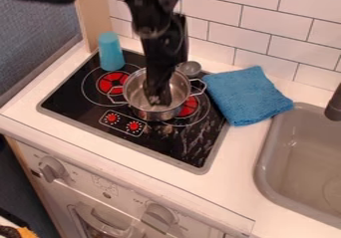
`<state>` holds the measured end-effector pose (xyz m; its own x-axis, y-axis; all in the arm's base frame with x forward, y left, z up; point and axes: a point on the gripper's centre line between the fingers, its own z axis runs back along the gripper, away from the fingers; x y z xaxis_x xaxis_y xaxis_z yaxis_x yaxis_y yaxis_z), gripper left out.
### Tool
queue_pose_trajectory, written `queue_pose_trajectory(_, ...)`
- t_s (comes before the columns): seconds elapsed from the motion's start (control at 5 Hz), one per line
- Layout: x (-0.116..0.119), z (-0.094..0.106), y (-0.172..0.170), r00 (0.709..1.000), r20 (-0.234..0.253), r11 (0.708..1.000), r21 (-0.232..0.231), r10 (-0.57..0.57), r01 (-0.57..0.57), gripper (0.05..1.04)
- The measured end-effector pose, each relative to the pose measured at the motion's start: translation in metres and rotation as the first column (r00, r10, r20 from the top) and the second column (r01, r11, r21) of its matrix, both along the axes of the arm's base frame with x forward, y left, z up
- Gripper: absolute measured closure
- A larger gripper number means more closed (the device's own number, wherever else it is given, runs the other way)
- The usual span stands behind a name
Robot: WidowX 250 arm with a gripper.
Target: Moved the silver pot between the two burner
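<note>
Camera view: looking down at a slant on a black glass stovetop [170, 142], with a shiny silver metal pot [153, 115] upright between the red-centred burner on the left [110, 82] and the red-centred burner on the right [190, 107]. Centred on neither, partly covering both, so apparently at or very near the wanted spot. Lowered steeply into the open mouth, the black two-finger gripper [158, 99], probably for steering from within or taking hold of the wall; open or closed, cannot tell from here, nor whether actually gripping the pot.

Wire loop handles out to either side, unused by the gripper; perhaps simply less handy than the wide opening. Worth lifting straight up before any sideways withdrawal, to avoid catching the rim and dragging the pot off its place or tipping it.

Behind, near the back edge, a light-blue plastic cup [111, 53] and a small round grey metal bowl [190, 68], both away from the front but close enough to nudge. Right of the stovetop, a folded blue cloth [248, 97], beside the grey sink [266, 170].
</note>
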<state>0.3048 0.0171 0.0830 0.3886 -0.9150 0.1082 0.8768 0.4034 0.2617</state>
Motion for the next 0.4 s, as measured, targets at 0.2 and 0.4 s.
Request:
queue_pose_trajectory(0.2,0.010,0.019,-0.010,0.999,-0.006,0.999,-0.002,0.053,-0.053,0.083)
queue_pose_trajectory(0.4,0.019,0.037,-0.014,0.996,0.008,0.996,-0.004,0.093,-0.093,0.083)
